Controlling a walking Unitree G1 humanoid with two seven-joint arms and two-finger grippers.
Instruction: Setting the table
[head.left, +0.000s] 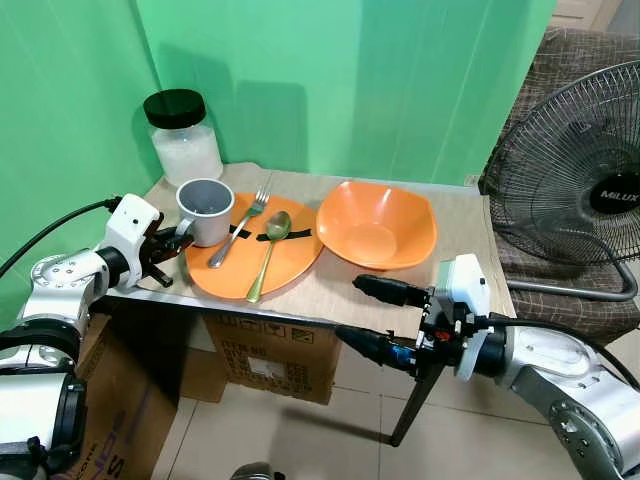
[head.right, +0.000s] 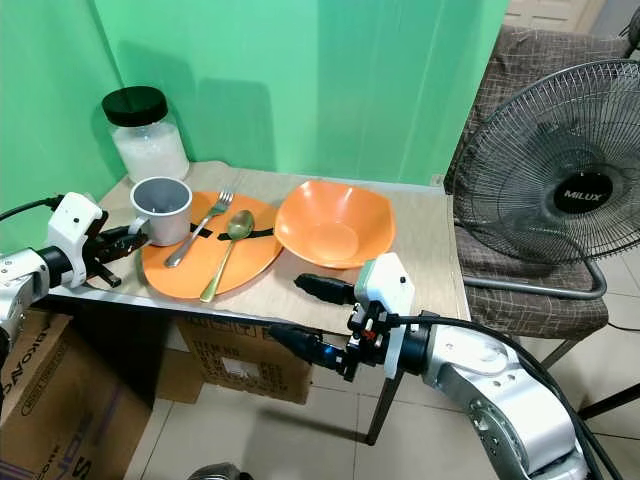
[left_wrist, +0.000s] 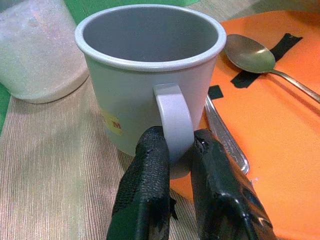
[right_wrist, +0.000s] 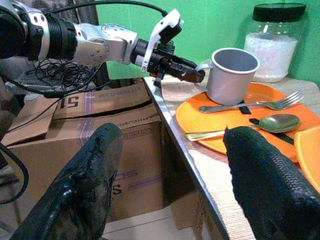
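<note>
Left wrist view, left tool (left_wrist: 172, 165) pinching mug (left_wrist: 150, 75) handle, right tool (head.left: 385, 318) spread.

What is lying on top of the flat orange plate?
On the flat orange plate lie a silver fork and a golden spoon, with black tape strips. The grey mug covers its left edge.

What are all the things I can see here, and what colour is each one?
Table: one, light wood top, against the green wall.
Plate: one, orange, at the table's left.
Fork: one, silver, on the plate.
Spoon: one, gold-green, on the plate beside the fork.
Mug: one, grey, at the plate's left edge.
Bowl: one, orange, right of the plate.
Jar: one, clear with black lid, white contents, back left corner.
Fan: one, black, right of the table.
Cardboard boxes: brown, under the table.
Left end effector: black fingers shut on the mug's handle.
Right end effector: black, open, at the table's front edge.
</note>
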